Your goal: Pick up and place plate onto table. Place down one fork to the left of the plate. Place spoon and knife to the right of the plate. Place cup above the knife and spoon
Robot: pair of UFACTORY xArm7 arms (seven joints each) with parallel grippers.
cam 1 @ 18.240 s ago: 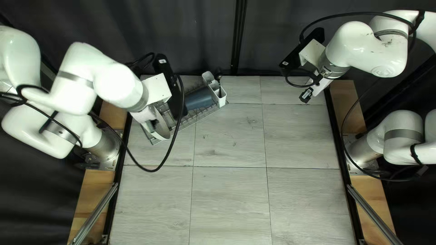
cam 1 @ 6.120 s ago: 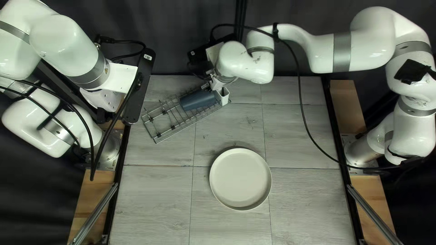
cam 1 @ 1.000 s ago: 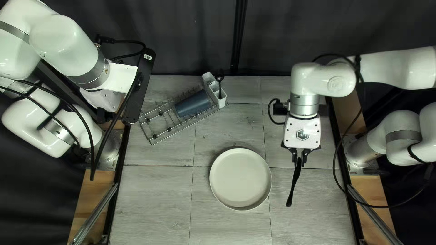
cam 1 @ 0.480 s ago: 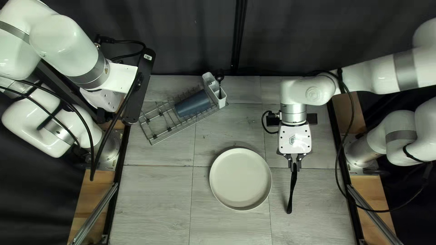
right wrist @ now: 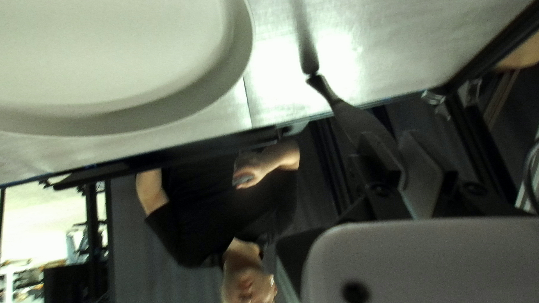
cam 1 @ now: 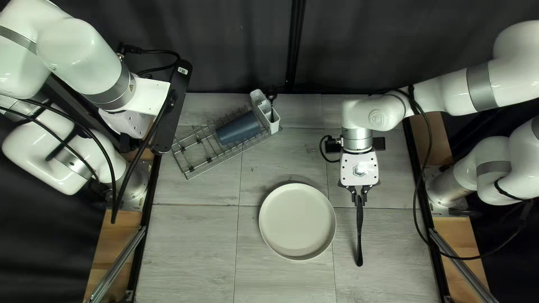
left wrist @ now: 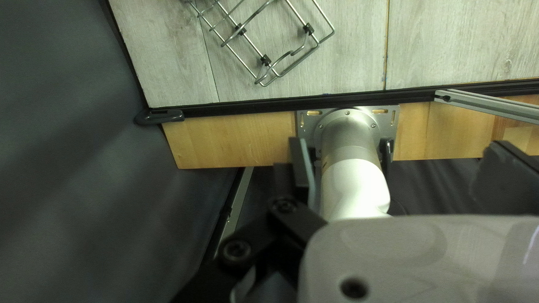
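Plate [right wrist: 118,50] cut off, R-wrist vw.

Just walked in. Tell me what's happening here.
I'm setting a place. My right gripper holds a dark utensil, probably the knife, at the plate's right, its far tip down by the table. My left gripper is open and holds nothing. The cup still needs placing; it lies in the rack.

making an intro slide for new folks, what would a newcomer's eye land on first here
Probably the big pale plate on the table, beside the black utensil held by my right gripper. Next, perhaps the blue cup lying in the wire rack toward the far edge, or the person beyond the table in the right wrist view.
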